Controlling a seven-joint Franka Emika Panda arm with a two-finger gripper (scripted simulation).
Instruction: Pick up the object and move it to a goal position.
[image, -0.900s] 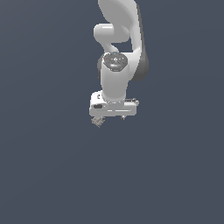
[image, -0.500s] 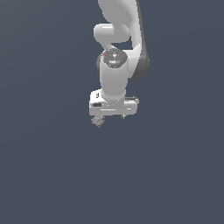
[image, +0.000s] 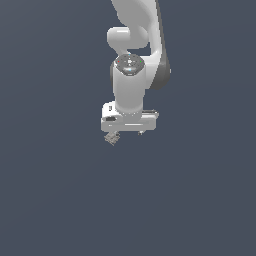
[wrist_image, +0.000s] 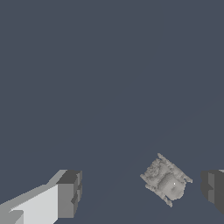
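Observation:
The object (image: 112, 138) is a tiny grey-beige speckled lump on the dark floor, just under the edge of the white hand on the exterior view's left. In the wrist view the object (wrist_image: 166, 181) lies between the two fingers, apart from both and much nearer one dark pad (wrist_image: 213, 186) than the other finger (wrist_image: 65, 194). My gripper (wrist_image: 140, 190) is open and holds nothing. In the exterior view the gripper (image: 126, 133) points straight down, and its fingers are mostly hidden under the hand.
The white arm (image: 131, 85) rises from the hand to the top edge of the exterior view. A plain dark grey-blue floor (image: 60, 200) surrounds it. No goal marker shows in either view.
The arm has shifted only slightly; the hand stays over the object with the jaws apart. The object has not moved.

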